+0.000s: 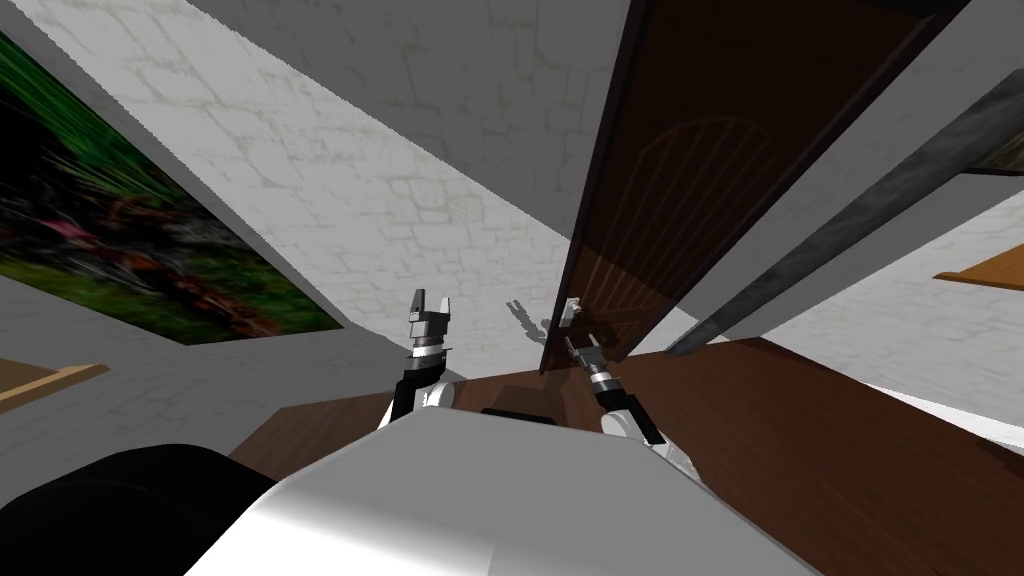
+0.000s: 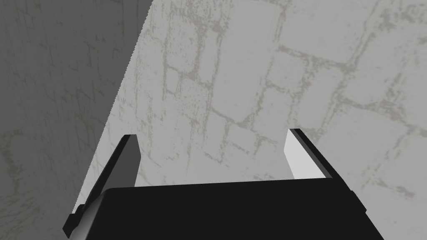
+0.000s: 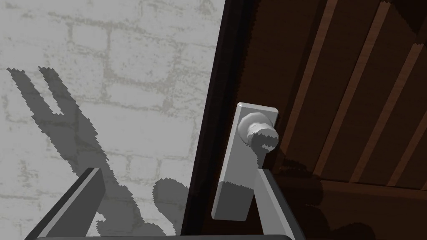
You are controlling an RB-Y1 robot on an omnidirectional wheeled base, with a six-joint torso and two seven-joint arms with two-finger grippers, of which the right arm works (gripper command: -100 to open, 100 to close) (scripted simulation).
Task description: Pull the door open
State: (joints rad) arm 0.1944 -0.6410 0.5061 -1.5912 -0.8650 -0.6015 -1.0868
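1. The door point(image 1: 680, 180) is dark brown with raised ribs on its face. In the head view it rises right of centre, just ahead of the right arm.
2. Its narrow edge point(image 3: 208, 125) is almost black, and a pale brick wall point(image 3: 104, 83) shows just past it.
3. A grey round knob point(image 3: 259, 134) sits on a tall grey plate point(image 3: 235, 179) fixed to the door's face close to that edge. In the head view the knob point(image 1: 572, 308) is a small pale spot low on the door.
4. The right pincer point(image 3: 177, 171) is released, its two fingers spread wide and holding nothing. The head view places this pincer point(image 1: 587, 345) just below the knob.
5. One finger point(image 3: 75, 200) is on the wall side of the door's edge. The other finger point(image 3: 271, 200) lies on the door's face, right beside the lower part of the plate. I cannot tell whether it touches the plate.
6. The knob stands ahead of the fingertips, close to the finger on the door side, and neither finger presses on it.
7. The pincer's forked shadow point(image 3: 54, 104) falls on the brick wall.
8. The left pincer point(image 1: 433, 300) is raised to the left of the door and well apart from it. In its own wrist view the pincer point(image 2: 212, 135) is released too, and nothing lies between its fingers.
9. A dark wooden floor point(image 1: 800, 440) lies below the door.
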